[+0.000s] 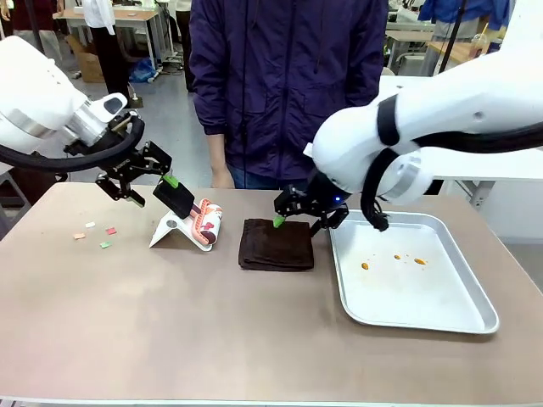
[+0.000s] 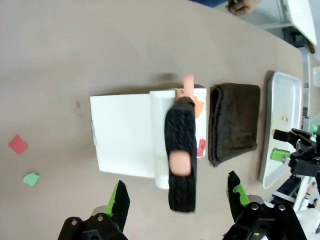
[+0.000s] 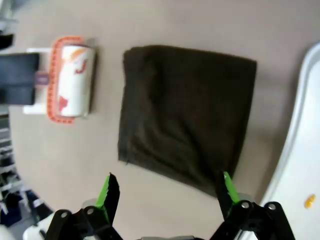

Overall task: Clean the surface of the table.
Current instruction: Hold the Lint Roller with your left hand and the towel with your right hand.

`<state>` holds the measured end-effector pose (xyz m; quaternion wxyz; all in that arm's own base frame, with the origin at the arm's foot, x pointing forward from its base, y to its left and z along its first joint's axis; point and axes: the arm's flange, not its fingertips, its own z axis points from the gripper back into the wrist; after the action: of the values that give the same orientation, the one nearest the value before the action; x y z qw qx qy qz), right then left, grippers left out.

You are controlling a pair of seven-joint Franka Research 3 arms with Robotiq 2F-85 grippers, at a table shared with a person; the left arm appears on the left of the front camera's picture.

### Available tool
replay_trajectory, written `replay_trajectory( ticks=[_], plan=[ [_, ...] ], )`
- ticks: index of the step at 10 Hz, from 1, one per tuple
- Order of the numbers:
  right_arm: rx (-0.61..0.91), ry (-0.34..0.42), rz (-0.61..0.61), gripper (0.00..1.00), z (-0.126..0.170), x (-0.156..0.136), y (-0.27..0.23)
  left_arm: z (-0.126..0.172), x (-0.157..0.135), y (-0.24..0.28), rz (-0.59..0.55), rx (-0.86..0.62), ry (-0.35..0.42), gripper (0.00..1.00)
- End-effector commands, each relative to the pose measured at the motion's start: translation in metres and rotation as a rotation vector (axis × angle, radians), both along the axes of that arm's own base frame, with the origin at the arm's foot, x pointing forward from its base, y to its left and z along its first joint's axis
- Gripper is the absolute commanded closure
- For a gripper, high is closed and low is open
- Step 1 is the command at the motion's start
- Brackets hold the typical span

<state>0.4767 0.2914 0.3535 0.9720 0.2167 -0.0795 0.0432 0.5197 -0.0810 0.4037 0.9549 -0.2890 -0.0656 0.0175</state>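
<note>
The brownish-tan table [image 1: 170, 322] carries a few small paper scraps [image 1: 105, 231] at its left. A lint roller with a black handle [image 1: 180, 200] rests on a white stand [image 1: 172, 229]. My left gripper [image 1: 153, 188] hovers open just above that handle. In the left wrist view the handle [image 2: 180, 155] lies between my open left gripper's [image 2: 177, 197] fingers without touching them. A folded dark brown cloth [image 1: 276, 246] lies at mid-table. My right gripper [image 1: 303, 220] hangs open over its near edge. In the right wrist view the cloth [image 3: 187, 112] sits under the open right gripper [image 3: 167, 192].
A silver metal tray [image 1: 441, 314] with orange crumbs [image 1: 399, 258] sits at the right, close beside the cloth. A person in a dark purple jacket [image 1: 288, 76] stands at the far edge. The near half of the table has free room.
</note>
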Motion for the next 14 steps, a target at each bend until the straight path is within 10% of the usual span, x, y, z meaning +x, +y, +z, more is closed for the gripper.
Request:
replay_trajectory(
  ticks=[1,14],
  plan=[
    [-0.082,0.011,-0.067,0.0,0.0,0.023,0.022,0.0,0.013,-0.005,0.018,-0.006,0.05,0.0],
    [-0.287,0.071,-0.2,0.0,-0.042,0.044,0.03,-0.006,0.013,-0.013,0.009,-0.03,0.038,0.0]
  ],
)
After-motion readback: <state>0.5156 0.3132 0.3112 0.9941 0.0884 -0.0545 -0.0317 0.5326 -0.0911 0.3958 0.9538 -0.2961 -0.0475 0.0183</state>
